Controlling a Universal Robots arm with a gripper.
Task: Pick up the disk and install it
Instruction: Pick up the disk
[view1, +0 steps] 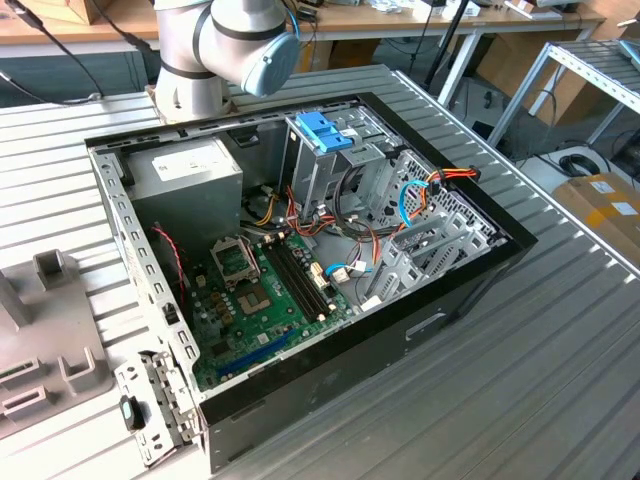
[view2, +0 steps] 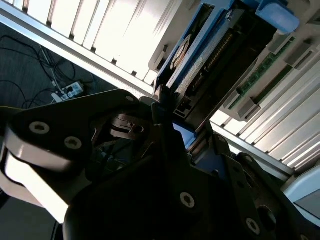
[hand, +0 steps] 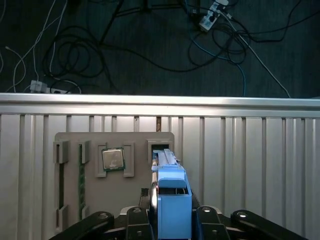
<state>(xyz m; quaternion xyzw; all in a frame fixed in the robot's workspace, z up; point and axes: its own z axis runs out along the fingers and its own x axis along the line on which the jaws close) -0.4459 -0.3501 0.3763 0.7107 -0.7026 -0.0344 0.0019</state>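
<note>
While standing on edge (blue frame showing), the disk (hand: 170, 186) sits clamped inside the gripper (hand: 172, 214).

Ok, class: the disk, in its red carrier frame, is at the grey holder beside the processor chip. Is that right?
No: the first wrist view shows a blue frame, not red. The disk is at the grey holder beside the processor chip.

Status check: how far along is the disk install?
Done: the gripper is closed on the disk, edge-up at the grey fixture tray. In hand: the pickup; whether it has left its slot is unclear. Left: installing it in the computer case, which lies open.
</note>
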